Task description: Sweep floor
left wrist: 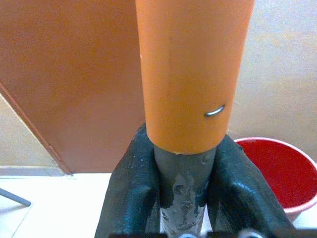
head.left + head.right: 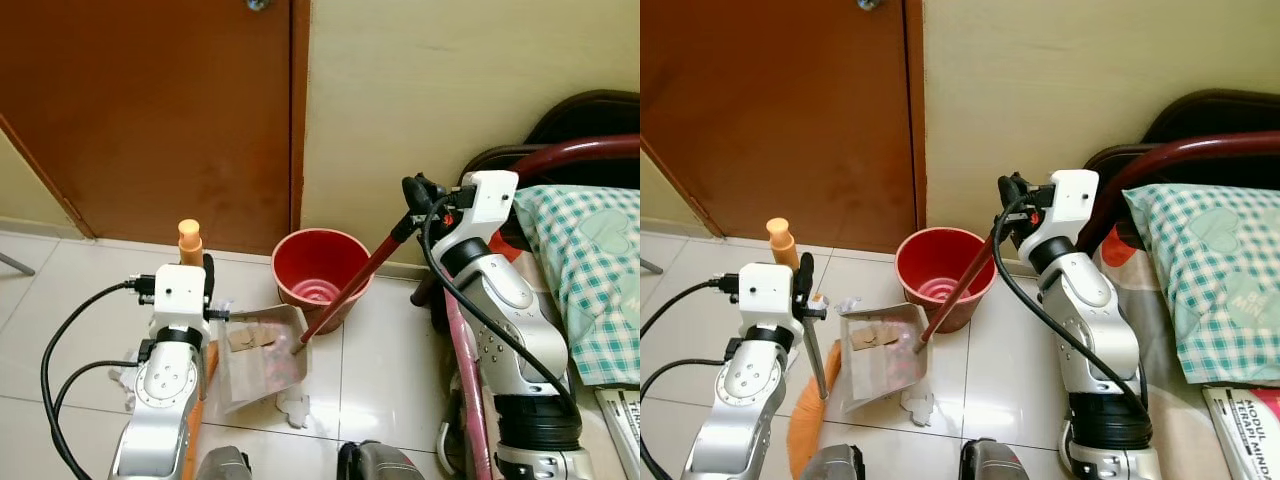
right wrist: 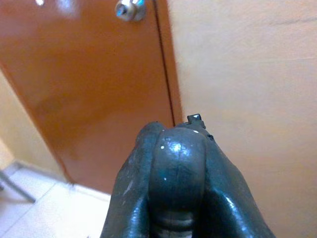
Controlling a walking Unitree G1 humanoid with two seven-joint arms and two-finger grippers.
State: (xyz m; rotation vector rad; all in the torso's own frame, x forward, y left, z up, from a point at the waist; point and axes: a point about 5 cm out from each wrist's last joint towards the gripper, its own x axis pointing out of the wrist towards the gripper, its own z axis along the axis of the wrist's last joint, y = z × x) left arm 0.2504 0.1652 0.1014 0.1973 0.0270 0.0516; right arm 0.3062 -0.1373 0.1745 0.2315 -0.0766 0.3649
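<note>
Left gripper [image 1: 181, 191] clamps the broom [image 2: 190, 243]; right gripper [image 2: 412, 193] clamps the dustpan [image 2: 262, 352] handle. Scraps lie in the dustpan, bucket [image 2: 320, 275] at its 1 o'clock; emptying remains, likely.

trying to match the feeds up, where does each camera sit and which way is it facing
Left eye view: on the head, looking down at the red bucket, dustpan and both silver arms.
Right eye view: same scene, slightly shifted.
Left wrist view: along the left gripper, clamped on the orange-capped handle, facing the door.
Right wrist view: along the right gripper, facing the door too.
</note>
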